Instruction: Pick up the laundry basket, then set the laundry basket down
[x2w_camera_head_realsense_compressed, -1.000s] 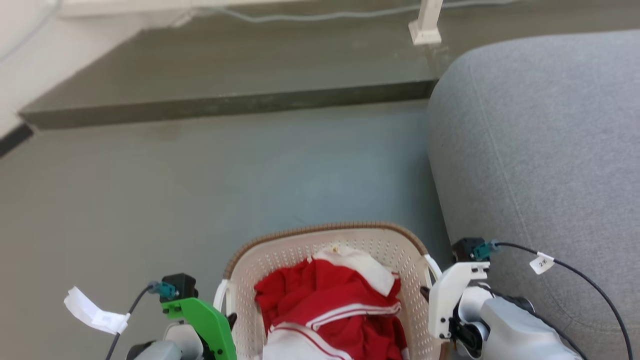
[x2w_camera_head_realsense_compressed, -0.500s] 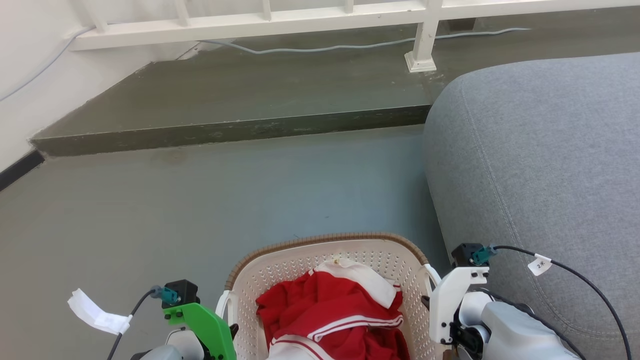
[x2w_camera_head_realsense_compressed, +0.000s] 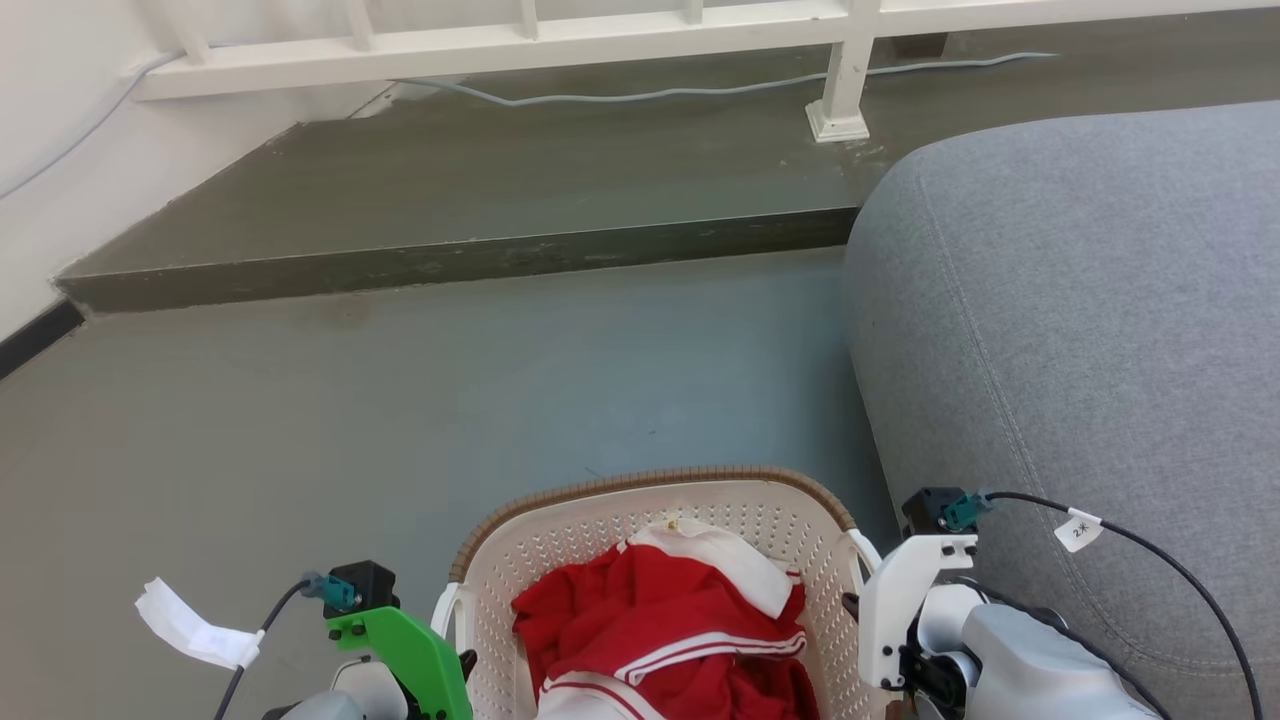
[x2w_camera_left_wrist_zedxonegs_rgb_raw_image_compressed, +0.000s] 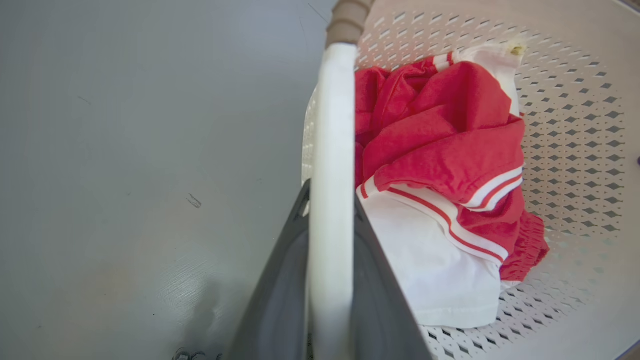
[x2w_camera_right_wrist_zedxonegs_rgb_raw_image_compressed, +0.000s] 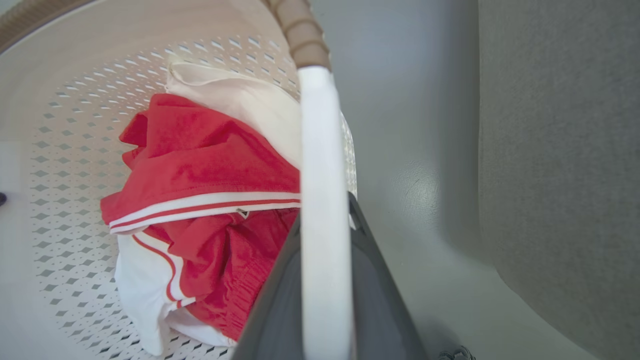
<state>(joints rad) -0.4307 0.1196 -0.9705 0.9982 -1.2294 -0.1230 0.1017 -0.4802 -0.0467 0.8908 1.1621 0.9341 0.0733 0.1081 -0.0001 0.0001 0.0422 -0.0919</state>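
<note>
1. 2 grippers are at work: my left gripper (x2w_camera_left_wrist_zedxonegs_rgb_raw_image_compressed: 331, 194) is clamped on the left handle (x2w_camera_left_wrist_zedxonegs_rgb_raw_image_compressed: 332, 120), with 1 dark finger on either side of the white bar.
2. My right gripper (x2w_camera_right_wrist_zedxonegs_rgb_raw_image_compressed: 324, 212) is clamped the same way on the right handle (x2w_camera_right_wrist_zedxonegs_rgb_raw_image_compressed: 320, 140).
3. 1 laundry basket (x2w_camera_head_realsense_compressed: 650, 477) sits low and centre in the head view, between my 2 arms. I cannot tell whether it rests on the grey floor (x2w_camera_head_realsense_compressed: 400, 400) or hangs above it.
4. 1 heap of red-and-white clothes (x2w_camera_head_realsense_compressed: 650, 600) lies inside; I cannot count the pieces.
5. 1 grey sofa (x2w_camera_head_realsense_compressed: 1080, 300) stands just beside the basket's right side.
</note>
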